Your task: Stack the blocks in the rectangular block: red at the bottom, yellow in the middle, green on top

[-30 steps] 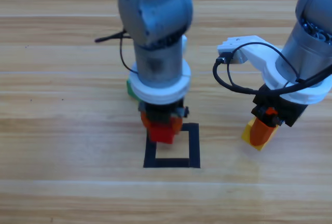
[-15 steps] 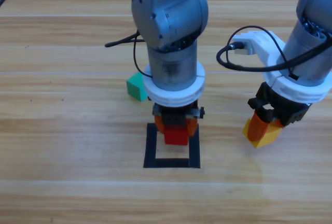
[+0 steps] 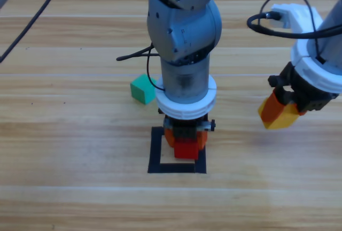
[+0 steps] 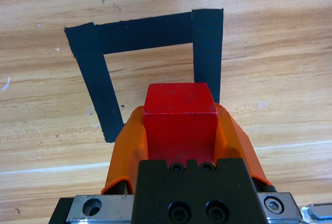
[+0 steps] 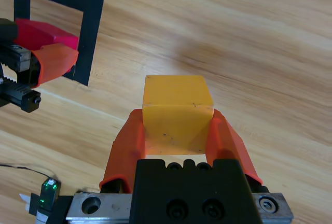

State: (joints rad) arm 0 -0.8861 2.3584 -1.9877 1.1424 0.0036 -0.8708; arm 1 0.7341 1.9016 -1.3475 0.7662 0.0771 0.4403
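Over the frame: left gripper (image 3: 185,144) pinches the red cube (image 3: 185,148) between both jaws, above the near part of the tape frame (image 3: 155,151).
Frame: black tape square on the table (image 3: 64,188), bare wood inside.
Right side: right gripper (image 3: 280,114) pinches the yellow cube (image 3: 286,117), held off the wood, well apart from the frame.
Farther back: green cube (image 3: 141,89) sits on the table, left of the left arm.
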